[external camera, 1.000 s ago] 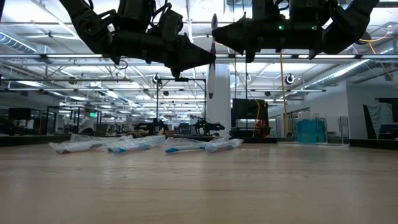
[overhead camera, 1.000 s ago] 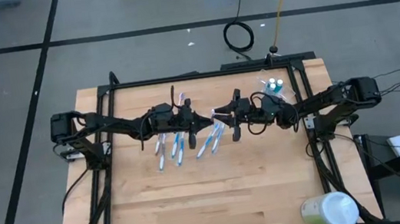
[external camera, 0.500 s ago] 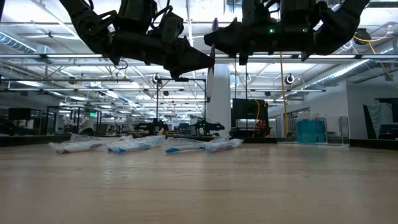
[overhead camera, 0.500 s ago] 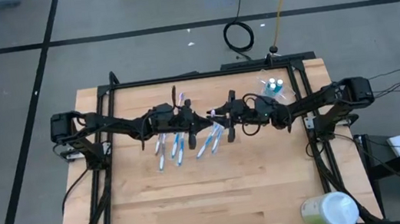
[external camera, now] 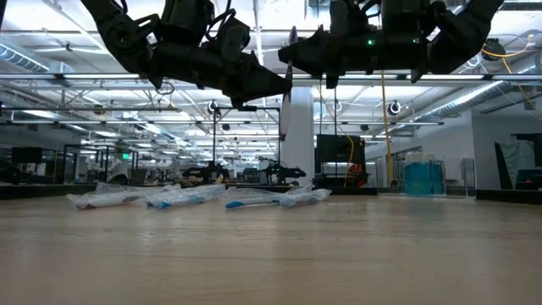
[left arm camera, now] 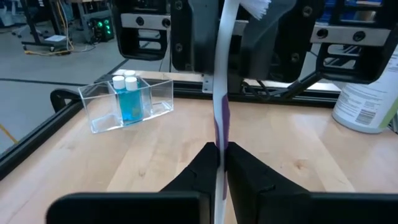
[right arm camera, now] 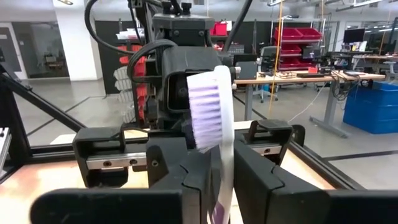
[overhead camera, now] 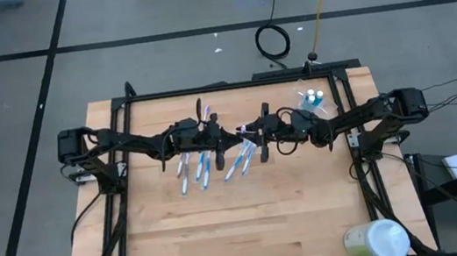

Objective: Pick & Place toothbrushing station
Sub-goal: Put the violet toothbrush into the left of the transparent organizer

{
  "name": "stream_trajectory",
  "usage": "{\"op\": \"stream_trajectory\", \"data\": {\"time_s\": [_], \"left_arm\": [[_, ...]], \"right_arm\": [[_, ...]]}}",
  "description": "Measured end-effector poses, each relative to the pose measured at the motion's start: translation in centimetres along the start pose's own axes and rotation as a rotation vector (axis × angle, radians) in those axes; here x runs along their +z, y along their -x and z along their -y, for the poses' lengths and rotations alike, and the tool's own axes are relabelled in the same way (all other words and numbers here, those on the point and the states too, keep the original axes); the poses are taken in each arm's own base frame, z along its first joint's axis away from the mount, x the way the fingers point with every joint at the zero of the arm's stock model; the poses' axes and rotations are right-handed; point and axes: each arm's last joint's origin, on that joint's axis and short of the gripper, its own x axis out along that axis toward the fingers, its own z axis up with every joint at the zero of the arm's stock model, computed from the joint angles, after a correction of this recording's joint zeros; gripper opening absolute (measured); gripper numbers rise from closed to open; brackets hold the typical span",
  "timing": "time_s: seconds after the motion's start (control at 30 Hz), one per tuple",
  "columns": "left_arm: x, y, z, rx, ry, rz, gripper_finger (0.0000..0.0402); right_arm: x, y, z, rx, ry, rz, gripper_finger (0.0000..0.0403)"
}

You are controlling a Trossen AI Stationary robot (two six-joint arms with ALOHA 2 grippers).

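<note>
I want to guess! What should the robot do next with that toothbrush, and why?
Probably the right gripper should take firm hold of the toothbrush. The left gripper holds it upright in mid-air, and the right gripper is at its bristle end.

Both arms reach inward high above the table's far half, wrists level. The left gripper (overhead camera: pixel 231 135) and right gripper (overhead camera: pixel 251 131) meet nose to nose, fingers pinched narrow.
</note>
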Motion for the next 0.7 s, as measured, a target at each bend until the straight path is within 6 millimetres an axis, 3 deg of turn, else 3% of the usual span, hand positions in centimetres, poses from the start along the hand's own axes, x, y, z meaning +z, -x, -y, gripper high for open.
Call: {"op": "stream_trajectory", "data": {"time_s": [0.17,0.43,0.7], "left_arm": [[0.0,0.0,0.0,0.0,-0.003,-0.002,0.0011],[-0.1,0.0,0.0,0.0,-0.008,-0.014,0.0031],[-0.1,0.0,-0.1,0.002,-0.02,-0.014,0.0012]], "right_arm": [[-0.1,0.0,0.0,0.0,0.0,-0.007,0.0049],[-0.1,0.0,0.0,0.0,0.0,-0.017,0.0049],[1.1,0.8,0.0,-0.001,-0.002,-0.048,0.0049]]}}
